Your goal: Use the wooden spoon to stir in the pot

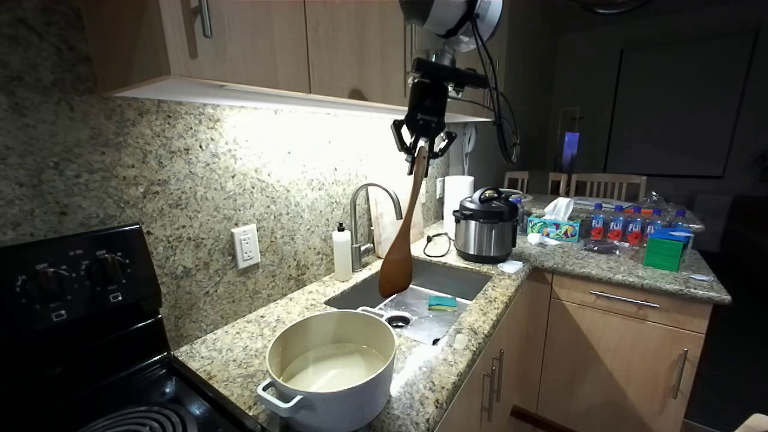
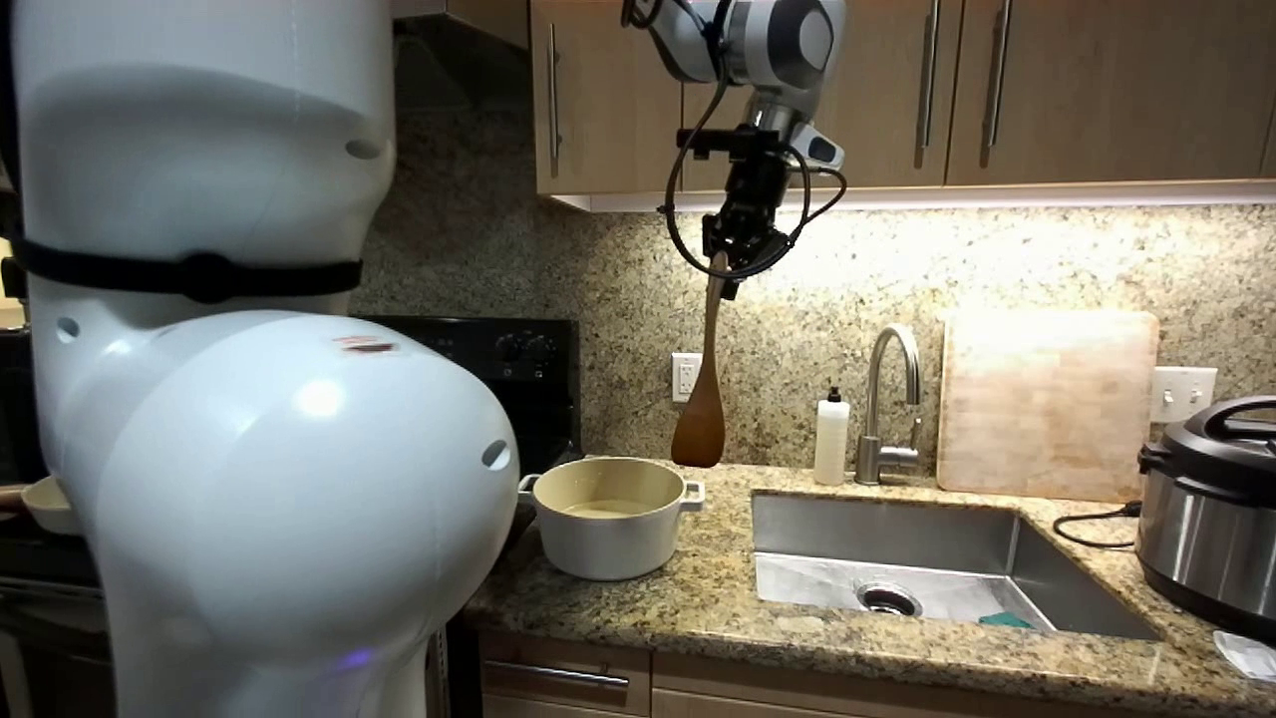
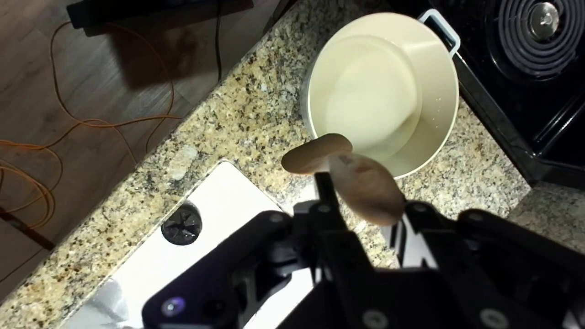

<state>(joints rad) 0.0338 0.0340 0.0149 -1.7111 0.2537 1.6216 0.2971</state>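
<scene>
My gripper is shut on the handle end of the wooden spoon, which hangs down at a slight tilt, bowl lowest. In an exterior view the spoon's bowl is higher than the rim of the cream-white pot, off to its sink side and apart from it. The pot stands on the counter and holds what looks like clear liquid. Looking down in the wrist view, the handle end of the spoon sits between the fingers, and its bowl overlaps the near edge of the pot.
The steel sink lies beside the pot, with a faucet and soap bottle behind it. A black stove borders the pot's opposite side. Upper cabinets are close to the arm. A cooker stands past the sink.
</scene>
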